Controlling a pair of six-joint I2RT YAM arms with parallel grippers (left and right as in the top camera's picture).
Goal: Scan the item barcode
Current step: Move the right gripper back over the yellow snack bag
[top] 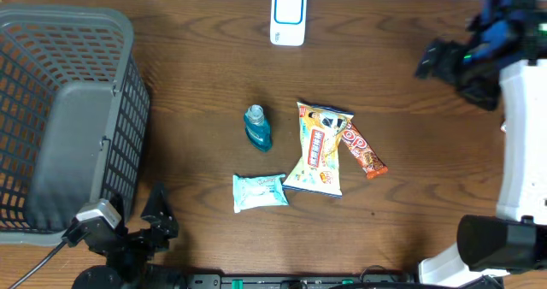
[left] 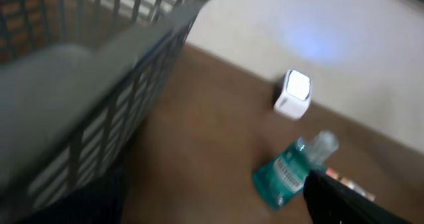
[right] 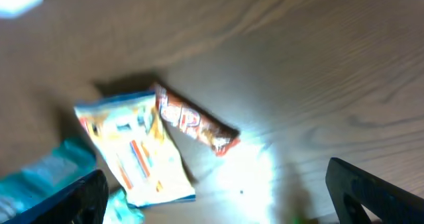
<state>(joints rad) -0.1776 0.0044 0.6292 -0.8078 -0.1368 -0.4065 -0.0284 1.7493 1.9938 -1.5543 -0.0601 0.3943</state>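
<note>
The white barcode scanner (top: 288,17) stands at the table's far edge, also visible as the scanner (left: 294,93) in the left wrist view. Several items lie mid-table: a teal bottle (top: 257,126), a yellow snack bag (top: 318,148), a red-orange bar (top: 363,150) and a pale wipes packet (top: 260,191). My left gripper (top: 152,221) sits open at the front left beside the basket, holding nothing; the bottle (left: 291,171) lies ahead of it. My right gripper (top: 432,60) hovers open at the far right, empty, looking down on the snack bag (right: 132,151) and bar (right: 195,124).
A grey mesh basket (top: 60,118) fills the left side of the table, and its wall (left: 99,85) is close to my left gripper. Bare brown wood lies between the items and both grippers.
</note>
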